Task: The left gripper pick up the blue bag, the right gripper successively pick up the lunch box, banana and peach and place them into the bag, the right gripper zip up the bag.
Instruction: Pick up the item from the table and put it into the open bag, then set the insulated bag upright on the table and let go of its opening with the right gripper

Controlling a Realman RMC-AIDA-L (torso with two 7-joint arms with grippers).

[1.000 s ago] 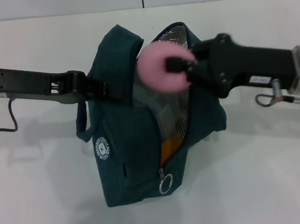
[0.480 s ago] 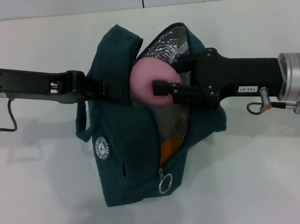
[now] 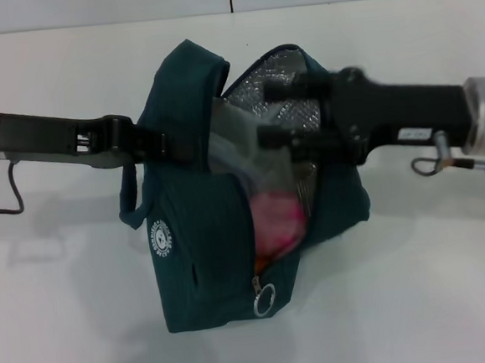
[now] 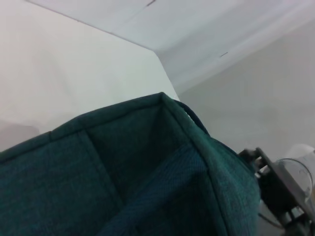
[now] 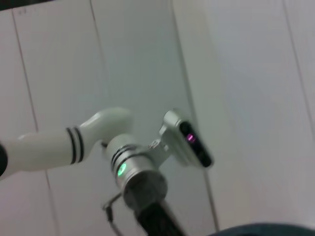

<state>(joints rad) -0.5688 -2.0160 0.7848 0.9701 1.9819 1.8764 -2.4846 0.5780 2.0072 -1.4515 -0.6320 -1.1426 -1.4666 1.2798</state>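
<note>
The setting is a laboratory-type robot test station, indicated by a bare white table (image 3: 420, 302) and plain white panelled walls (image 5: 236, 73) without furnishings.

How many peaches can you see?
1. The pink peach lies inside the open blue bag, just under the right gripper. Other food may be hidden deeper in the bag.
</note>
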